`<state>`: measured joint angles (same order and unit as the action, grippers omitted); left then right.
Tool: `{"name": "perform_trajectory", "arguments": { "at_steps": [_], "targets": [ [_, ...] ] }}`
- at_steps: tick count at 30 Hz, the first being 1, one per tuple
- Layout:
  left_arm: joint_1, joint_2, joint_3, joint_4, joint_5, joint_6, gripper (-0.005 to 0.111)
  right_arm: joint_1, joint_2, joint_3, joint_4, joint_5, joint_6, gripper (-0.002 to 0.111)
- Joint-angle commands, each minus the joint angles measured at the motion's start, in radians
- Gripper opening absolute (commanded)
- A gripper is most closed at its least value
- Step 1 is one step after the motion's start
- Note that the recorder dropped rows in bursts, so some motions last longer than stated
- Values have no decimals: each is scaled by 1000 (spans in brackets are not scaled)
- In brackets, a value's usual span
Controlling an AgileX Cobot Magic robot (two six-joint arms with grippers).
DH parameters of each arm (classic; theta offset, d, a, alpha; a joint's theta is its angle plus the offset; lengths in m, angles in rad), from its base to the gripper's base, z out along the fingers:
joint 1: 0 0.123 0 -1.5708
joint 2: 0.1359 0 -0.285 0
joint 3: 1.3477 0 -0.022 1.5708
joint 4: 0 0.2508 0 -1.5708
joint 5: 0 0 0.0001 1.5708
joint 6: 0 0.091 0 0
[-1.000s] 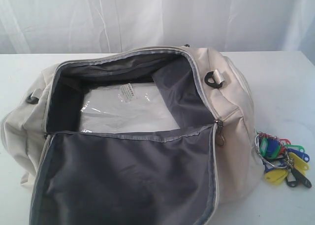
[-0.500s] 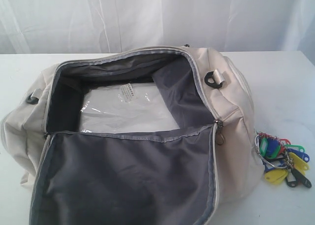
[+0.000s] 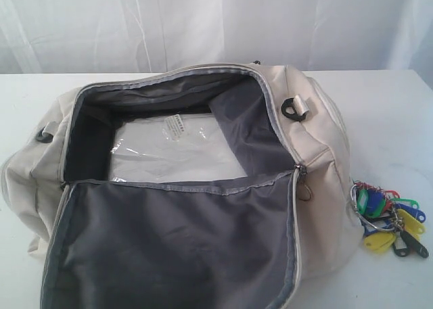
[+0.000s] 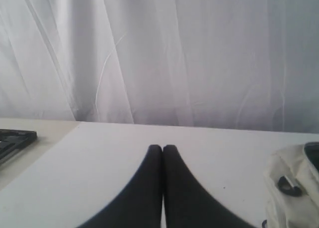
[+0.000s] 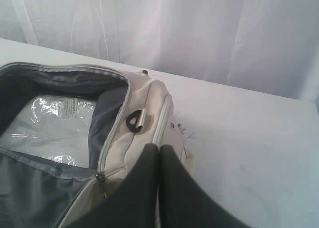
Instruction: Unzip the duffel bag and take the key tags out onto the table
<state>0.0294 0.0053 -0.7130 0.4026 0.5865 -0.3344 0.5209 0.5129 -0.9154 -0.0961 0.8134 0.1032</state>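
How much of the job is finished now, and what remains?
Done: the duffel bag is unzipped, its flap folded open, and the key tags lie on the table beside it. In hand: nothing; left gripper and right gripper are shut, empty. Left: apparently nothing.

Exterior high, wrists low (duffel bag (image 3: 325, 143) shared)

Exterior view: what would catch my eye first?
The large cream-white fabric duffel bag lies unzipped and wide open on the wide white table, dark grey lining showing. A bunch of red, green, yellow and blue plastic key tags rests on the table beside it, at the view's right.
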Motion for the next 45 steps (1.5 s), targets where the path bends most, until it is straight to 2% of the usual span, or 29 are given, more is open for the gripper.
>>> {"name": "perform_trajectory", "arguments": {
  "at_steps": [1,6,10,13,15,18,24,40,43,45],
  "targets": [
    [40,-5,117,15,-58,-2,0,-4,-10,-2,0,-9,2,0],
    [50,-5,329,19,-181,-2,0,-4,-10,-2,0,-9,2,0],
    [50,-5,563,19,-326,-2,0,-4,-12,-2,0,-7,2,0],
    [50,-5,713,19,-385,-2,0,-4,-12,-2,0,-7,2,0],
    [46,-5,713,3,-319,-2,0,-4,-14,-2,0,-7,2,0],
    [25,-5,713,12,-318,0,0,-4,-14,-2,0,-7,2,0],
    [-77,-5,713,14,-332,0,0,-4,-14,-2,0,-9,2,0],
    [-78,-5,713,9,-333,0,0,-4,-14,-2,0,-7,2,0],
    [-78,-5,713,-45,-352,0,0,-4,-14,-2,0,-7,2,0],
    [-78,-5,713,-164,-360,0,0,-4,-14,-2,0,-7,2,0]
  ]
}}
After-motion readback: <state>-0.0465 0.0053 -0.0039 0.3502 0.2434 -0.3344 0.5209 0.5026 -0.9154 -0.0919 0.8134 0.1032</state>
